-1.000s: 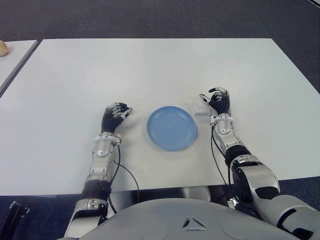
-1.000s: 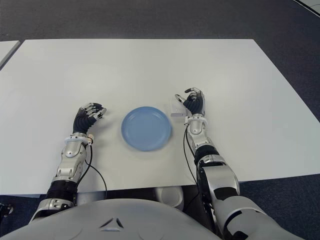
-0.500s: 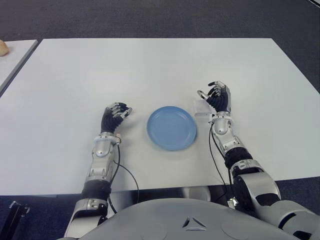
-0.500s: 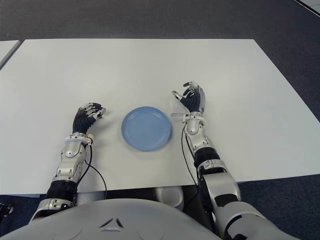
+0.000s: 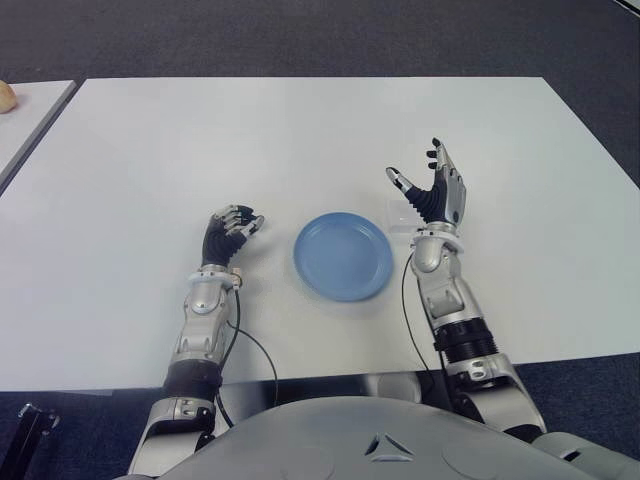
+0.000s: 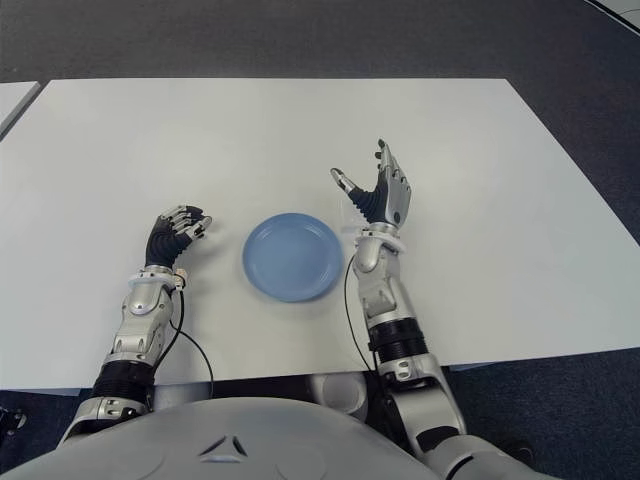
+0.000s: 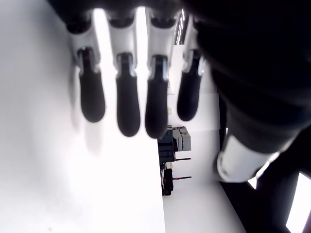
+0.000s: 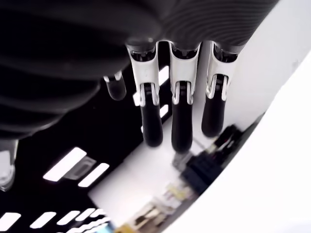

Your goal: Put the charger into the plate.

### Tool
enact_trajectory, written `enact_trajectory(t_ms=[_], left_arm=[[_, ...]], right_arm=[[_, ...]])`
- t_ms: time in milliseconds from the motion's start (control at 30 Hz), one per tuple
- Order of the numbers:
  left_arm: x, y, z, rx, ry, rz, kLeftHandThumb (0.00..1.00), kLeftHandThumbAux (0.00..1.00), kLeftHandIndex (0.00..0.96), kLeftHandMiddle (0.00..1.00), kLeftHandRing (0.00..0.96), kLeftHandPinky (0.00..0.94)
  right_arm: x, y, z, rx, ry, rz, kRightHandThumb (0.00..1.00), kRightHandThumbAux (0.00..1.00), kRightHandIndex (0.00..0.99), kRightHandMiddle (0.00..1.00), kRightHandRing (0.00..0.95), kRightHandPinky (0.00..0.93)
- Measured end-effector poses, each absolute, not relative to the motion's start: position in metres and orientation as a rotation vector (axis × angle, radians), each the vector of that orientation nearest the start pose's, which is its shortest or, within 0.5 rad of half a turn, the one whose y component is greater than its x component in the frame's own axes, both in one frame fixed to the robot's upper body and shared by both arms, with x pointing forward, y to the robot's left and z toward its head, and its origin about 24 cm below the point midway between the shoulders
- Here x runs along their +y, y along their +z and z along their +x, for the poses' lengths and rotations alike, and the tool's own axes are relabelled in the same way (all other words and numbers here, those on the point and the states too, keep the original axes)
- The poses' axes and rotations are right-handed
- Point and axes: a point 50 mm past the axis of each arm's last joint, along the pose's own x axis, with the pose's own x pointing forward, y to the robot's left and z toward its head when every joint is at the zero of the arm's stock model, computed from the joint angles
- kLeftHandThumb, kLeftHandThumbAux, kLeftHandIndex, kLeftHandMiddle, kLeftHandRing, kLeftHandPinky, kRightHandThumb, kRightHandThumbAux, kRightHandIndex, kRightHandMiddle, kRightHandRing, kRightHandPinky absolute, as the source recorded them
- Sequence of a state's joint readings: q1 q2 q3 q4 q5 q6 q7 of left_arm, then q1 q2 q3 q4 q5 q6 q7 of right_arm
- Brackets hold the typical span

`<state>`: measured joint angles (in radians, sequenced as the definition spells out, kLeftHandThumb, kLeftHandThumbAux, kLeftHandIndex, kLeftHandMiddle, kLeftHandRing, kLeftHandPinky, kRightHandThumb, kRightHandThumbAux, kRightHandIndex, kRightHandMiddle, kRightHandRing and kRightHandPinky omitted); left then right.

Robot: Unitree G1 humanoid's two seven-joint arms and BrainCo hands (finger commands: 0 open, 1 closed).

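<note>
The robot's right hand stands raised above the white table, palm toward the blue plate, fingers straightened and spread, thumb out, grasping nothing. A second ago that hand sat lower with fingers curled beside the charger; it has since lifted and unfolded. The small white charger lies on the table just right of the plate, partly hidden behind the hand, and appears not to have moved. The plate holds nothing. The left hand shows left of the plate, fingers loosely curled and empty, unchanged from before.
</note>
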<state>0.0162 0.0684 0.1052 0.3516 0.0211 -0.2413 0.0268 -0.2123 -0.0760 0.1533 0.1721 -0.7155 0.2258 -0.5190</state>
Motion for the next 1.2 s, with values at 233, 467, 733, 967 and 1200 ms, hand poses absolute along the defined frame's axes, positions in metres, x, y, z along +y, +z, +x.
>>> enact_trajectory(t_ms=[233,467,733,967,1200], left_arm=[[0.193,-0.017,0.236,0.121,0.13,0.089,0.703,0.721,0.426,0.493,0.498,0.486],[0.193,-0.017,0.236,0.122,0.136,0.097,0.703,0.721,0.426,0.493,0.492,0.478],[0.193,-0.017,0.235,0.123,0.147,0.085,0.705,0.721,0.426,0.488,0.487,0.477],[0.193,-0.017,0.235,0.118,0.152,0.072,0.705,0.721,0.426,0.491,0.495,0.493],[0.193,-0.016,0.235,0.106,0.154,0.071,0.705,0.721,0.427,0.497,0.502,0.499]], right_arm=[[-0.132,0.056,0.275,0.006,-0.456,-0.855,0.55,0.214,0.0,0.0,0.0,0.0],[-0.123,0.054,0.264,0.048,-0.469,-0.84,0.653,0.213,0.0,0.0,0.0,0.0],[-0.126,0.036,0.259,0.111,-0.493,-0.871,0.682,0.214,0.0,0.0,0.0,0.0],[-0.13,0.015,0.256,0.208,-0.492,-0.927,0.689,0.21,0.0,0.0,0.0,0.0],[-0.137,0.003,0.255,0.274,-0.517,-0.937,0.684,0.216,0.0,0.0,0.0,0.0]])
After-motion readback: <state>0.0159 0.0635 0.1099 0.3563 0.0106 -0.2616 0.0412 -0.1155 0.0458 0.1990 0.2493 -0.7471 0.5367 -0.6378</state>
